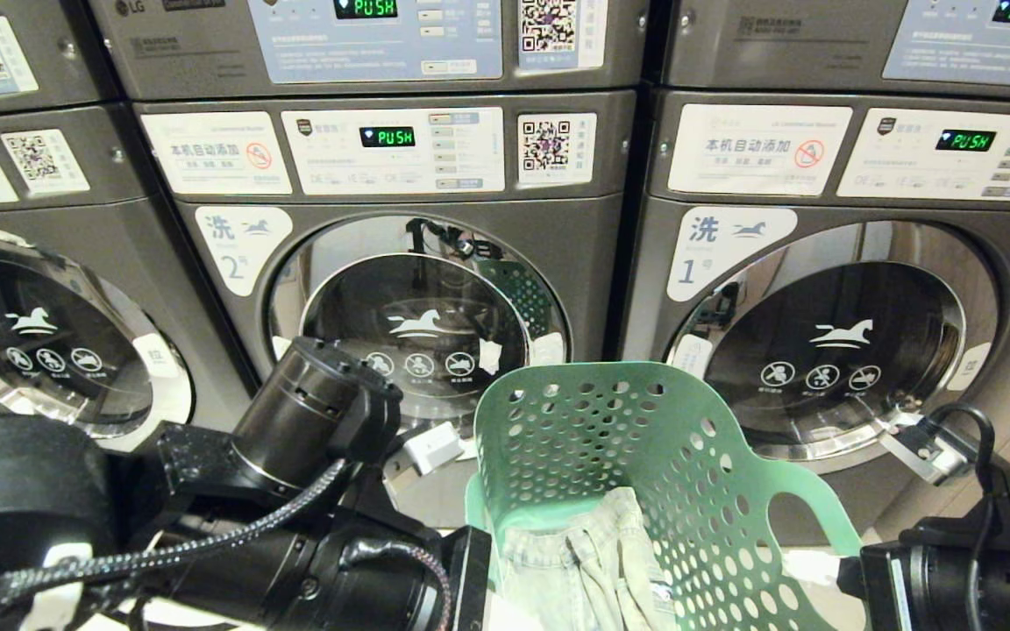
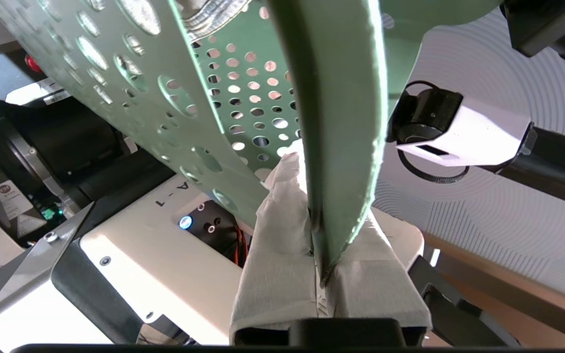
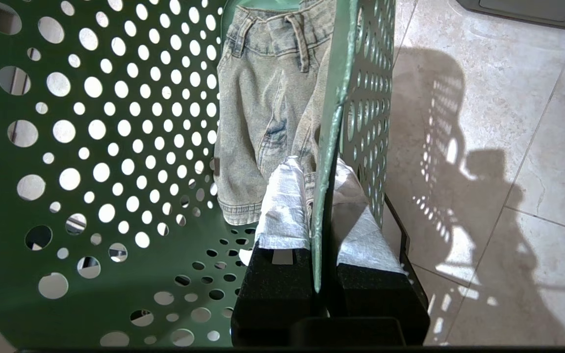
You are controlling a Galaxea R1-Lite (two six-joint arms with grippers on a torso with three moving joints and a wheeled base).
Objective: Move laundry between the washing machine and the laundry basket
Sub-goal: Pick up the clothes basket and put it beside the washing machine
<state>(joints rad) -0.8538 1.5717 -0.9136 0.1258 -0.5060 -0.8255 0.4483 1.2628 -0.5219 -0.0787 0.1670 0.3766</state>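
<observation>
The green laundry basket (image 1: pixel 645 456) hangs tilted in front of the washing machine (image 1: pixel 417 324) labelled 2, whose round glass door is shut. The laundry (image 1: pixel 584 561), a faded denim garment, lies inside the basket against its lower wall. In the left wrist view my left gripper (image 2: pixel 324 196) is shut on the basket (image 2: pixel 174 98) rim, its cloth-wrapped fingers on either side of the plastic. My right gripper (image 3: pixel 318 166) is shut on the opposite rim of the basket (image 3: pixel 91 147), right beside the laundry (image 3: pixel 263 122). Both arms show at the head view's lower corners.
A like machine labelled 1 (image 1: pixel 829 350) stands to the right and another (image 1: pixel 40 342) to the left, with a second row stacked above. Pale floor tiles (image 3: pixel 483 147) lie under the basket. My white base (image 2: pixel 140 255) sits below the left gripper.
</observation>
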